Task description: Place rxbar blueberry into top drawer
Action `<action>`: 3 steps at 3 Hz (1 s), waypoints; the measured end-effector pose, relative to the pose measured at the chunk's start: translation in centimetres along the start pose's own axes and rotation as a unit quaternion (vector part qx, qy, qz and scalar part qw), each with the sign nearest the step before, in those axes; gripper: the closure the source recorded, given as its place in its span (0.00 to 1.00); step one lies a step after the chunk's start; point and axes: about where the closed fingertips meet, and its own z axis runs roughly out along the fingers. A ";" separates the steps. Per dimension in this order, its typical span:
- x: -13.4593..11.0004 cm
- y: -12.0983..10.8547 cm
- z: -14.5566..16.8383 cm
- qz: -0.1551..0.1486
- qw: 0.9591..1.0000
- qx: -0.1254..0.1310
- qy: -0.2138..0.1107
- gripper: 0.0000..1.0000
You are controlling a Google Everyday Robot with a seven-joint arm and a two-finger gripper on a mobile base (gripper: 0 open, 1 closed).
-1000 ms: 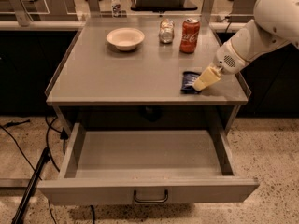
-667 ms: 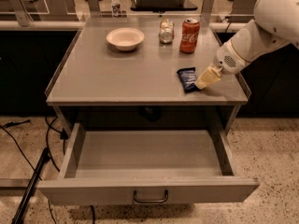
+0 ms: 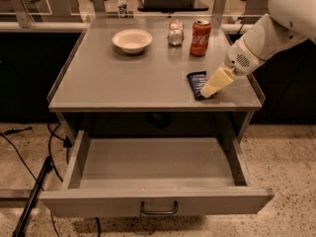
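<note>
Near the front right edge of the desk (image 3: 123, 83), the rxbar blueberry (image 3: 196, 81) lies flat, and the tool (image 3: 211, 89) touches its right side. I cannot tell if the tool is wide, narrow or holding the bar. The top drawer (image 3: 98, 205) stands open below. The thin, crinkly bar could slip off the edge and miss the drawer.
</note>
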 end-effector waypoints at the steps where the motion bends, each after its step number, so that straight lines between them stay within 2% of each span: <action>1: -0.4 0.6 -0.4 -0.006 1.000 0.001 0.002 0.47; 2: -0.9 0.8 0.0 -0.009 1.000 0.002 0.009 0.50; 3: -1.5 0.6 0.7 -0.005 0.999 0.020 0.025 0.51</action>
